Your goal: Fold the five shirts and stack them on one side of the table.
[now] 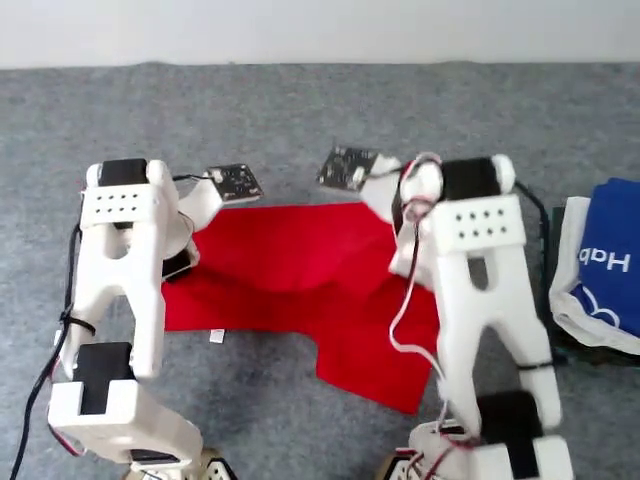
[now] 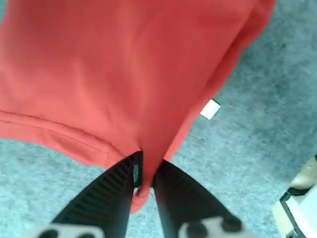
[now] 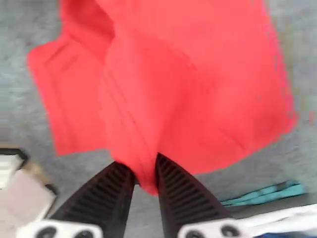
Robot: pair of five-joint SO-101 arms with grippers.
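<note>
A red shirt point(image 1: 300, 275) lies spread on the grey table between the two arms, its left and right sides lifted. My left gripper point(image 2: 143, 178) is shut on a pinched fold of the red shirt point(image 2: 119, 74) at its left side. My right gripper point(image 3: 146, 178) is shut on another bunched fold of the red shirt point(image 3: 188, 89) at its right side. In the high view the left gripper point(image 1: 192, 222) and the right gripper point(image 1: 395, 205) hold the cloth's left and right sides. A white tag point(image 2: 210, 109) hangs from the shirt's hem.
A pile of shirts point(image 1: 600, 265), blue on top of white, rests at the table's right edge. A teal strip point(image 3: 262, 193) lies on the table near the right arm. Grey table surface point(image 1: 300, 110) stretches open beyond the shirt.
</note>
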